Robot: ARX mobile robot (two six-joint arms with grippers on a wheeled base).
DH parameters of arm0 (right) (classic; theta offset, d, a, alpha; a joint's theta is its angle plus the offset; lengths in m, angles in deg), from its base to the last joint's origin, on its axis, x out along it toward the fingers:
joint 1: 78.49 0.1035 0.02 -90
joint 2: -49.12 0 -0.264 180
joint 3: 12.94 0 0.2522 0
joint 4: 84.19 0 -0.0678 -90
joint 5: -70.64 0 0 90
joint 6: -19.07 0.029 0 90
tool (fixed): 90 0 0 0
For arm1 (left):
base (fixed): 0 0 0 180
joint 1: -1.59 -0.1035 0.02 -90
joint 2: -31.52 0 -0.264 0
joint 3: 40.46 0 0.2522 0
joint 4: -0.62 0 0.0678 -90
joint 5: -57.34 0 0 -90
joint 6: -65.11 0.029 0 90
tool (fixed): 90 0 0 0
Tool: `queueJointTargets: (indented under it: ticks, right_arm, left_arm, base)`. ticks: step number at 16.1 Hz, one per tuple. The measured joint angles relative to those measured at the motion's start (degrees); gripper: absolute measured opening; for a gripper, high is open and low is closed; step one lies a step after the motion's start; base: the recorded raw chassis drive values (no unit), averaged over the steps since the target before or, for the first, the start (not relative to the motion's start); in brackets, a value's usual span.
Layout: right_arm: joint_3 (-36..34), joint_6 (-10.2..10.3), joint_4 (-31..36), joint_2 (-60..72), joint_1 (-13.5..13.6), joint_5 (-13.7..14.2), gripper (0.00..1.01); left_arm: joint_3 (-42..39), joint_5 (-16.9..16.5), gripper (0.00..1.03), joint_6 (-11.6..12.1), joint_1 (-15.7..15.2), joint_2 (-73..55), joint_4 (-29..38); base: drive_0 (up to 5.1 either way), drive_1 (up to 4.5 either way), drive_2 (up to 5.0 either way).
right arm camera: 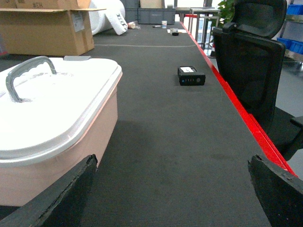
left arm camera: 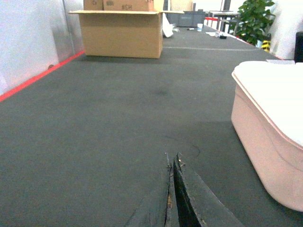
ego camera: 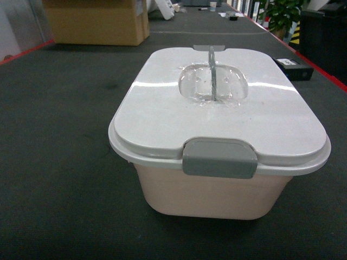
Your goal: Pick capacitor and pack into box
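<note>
The box [ego camera: 211, 197] is a pale pink tub standing in the middle of the dark table, closed by its white lid [ego camera: 162, 116]. A grey latch [ego camera: 219, 157] faces me and the grey handle [ego camera: 212, 67] stands up. No capacitor shows in any view. My left gripper [left arm camera: 172, 158] is shut with nothing in it, low over the mat, with the box [left arm camera: 265, 142] to its right. My right gripper [right arm camera: 173, 161] is open wide over bare mat, and the box [right arm camera: 61, 156] with its lid [right arm camera: 66, 104] is beside its left finger. Neither gripper appears in the head view.
A small black rectangular device [ego camera: 293, 68] [right arm camera: 191, 75] lies near the table's red right edge [right arm camera: 236, 109]. A brown cardboard carton [ego camera: 97, 21] [left arm camera: 122, 33] stands at the far left. A black office chair [right arm camera: 251, 56] is just beyond the right edge.
</note>
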Motion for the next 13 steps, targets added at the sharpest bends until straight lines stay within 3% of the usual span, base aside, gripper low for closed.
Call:
queueJointTargets:
  ticks: [1, 7, 9, 13]
  right_arm:
    - [0.00, 0.00, -0.02, 0.02, 0.00, -0.04, 0.98]
    - [0.00, 0.00, -0.02, 0.00, 0.00, -0.02, 0.98]
    - [0.00, 0.00, 0.00, 0.00, 0.00, -0.02, 0.98]
    - [0.00, 0.00, 0.00, 0.00, 0.00, -0.02, 0.98]
  left_arm:
    - [0.00, 0.02, 0.02, 0.00, 0.00, 0.02, 0.42]
    - [0.00, 0.02, 0.81, 0.00, 0.00, 0.02, 0.24]
    - [0.00, 0.02, 0.98, 0.00, 0.00, 0.02, 0.24]
    - [0.00, 0.02, 0.98, 0.00, 0.00, 0.02, 0.24]
  base:
    - [0.0, 0.00, 0.0]
    - [0.0, 0.00, 0.0]
    - [0.0, 0.00, 0.0]
    - [0.0, 0.00, 0.0]
